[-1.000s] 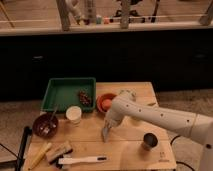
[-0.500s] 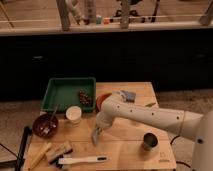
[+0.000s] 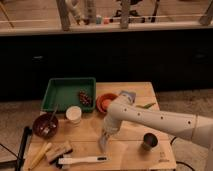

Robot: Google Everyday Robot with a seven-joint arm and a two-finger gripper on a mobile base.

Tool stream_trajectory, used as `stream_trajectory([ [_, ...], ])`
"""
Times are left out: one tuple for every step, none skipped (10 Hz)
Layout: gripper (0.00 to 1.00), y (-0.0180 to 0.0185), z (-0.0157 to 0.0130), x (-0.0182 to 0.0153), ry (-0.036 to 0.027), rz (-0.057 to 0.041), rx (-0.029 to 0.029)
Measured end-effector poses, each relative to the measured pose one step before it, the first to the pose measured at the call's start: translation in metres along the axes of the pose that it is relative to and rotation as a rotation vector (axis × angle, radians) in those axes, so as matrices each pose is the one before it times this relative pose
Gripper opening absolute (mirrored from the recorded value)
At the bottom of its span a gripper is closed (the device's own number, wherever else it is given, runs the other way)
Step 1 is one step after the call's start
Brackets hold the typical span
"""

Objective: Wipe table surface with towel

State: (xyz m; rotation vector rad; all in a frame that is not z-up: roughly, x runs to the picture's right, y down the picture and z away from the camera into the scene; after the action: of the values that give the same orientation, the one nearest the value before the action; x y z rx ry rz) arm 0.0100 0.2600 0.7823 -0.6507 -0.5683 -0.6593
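Observation:
The table surface (image 3: 127, 150) is a light tan wooden top with plank seams. My white arm reaches in from the right to the middle of the table. My gripper (image 3: 107, 133) points down at the table and is shut on the towel (image 3: 103, 143). The towel is a narrow pale grey-white cloth that hangs from the gripper, its lower end touching the wood near the front centre.
A green tray (image 3: 60, 94) holding a pine cone (image 3: 84, 97) stands at the back left. An orange bowl (image 3: 104, 103), white cup (image 3: 74, 114), brown bowl (image 3: 45, 125), white-handled brush (image 3: 82, 160), metal cup (image 3: 148, 141) and blue pad (image 3: 128, 95) ring the gripper.
My gripper has moved only a little, still holding the towel. The other items have not moved.

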Motion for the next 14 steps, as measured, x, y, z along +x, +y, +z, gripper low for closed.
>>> stream_trajectory([
  [0.00, -0.00107, -0.00234, 0.01446, 0.01737, 0.03301, -0.00142],
  [0.00, -0.00839, -0.00034, 0.01131, 0.00874, 0.01815, 0.00065],
  [0.00, -0.00926, 0.00067, 0.00889, 0.00577, 0.01177, -0.00159],
  [0.00, -0.01030, 0.00073, 0.01030, 0.00828, 0.01532, -0.00026],
  [0.00, -0.00585, 0.00118, 0.00838, 0.01042, 0.02143, -0.00283],
  [0.00, -0.00129, 0.00128, 0.00223, 0.00695, 0.01384, -0.00231],
  [0.00, 0.00121, 0.00028, 0.00080, 0.00192, 0.00186, -0.00336],
  [0.00, 0.00055, -0.00005, 0.00044, 0.00011, 0.00098, 0.00035],
  [0.00, -0.00017, 0.00005, -0.00014, -0.00003, -0.00045, 0.00011],
  [0.00, -0.00048, 0.00014, -0.00059, -0.00016, -0.00150, -0.00028],
  [0.00, -0.00014, 0.00013, -0.00016, -0.00019, -0.00046, 0.00038],
  [0.00, 0.00015, -0.00011, 0.00014, -0.00004, 0.00044, 0.00026],
  [0.00, -0.00023, 0.00007, -0.00020, -0.00010, -0.00049, 0.00012],
  [0.00, 0.00002, -0.00002, 0.00001, -0.00014, 0.00012, 0.00035],
])
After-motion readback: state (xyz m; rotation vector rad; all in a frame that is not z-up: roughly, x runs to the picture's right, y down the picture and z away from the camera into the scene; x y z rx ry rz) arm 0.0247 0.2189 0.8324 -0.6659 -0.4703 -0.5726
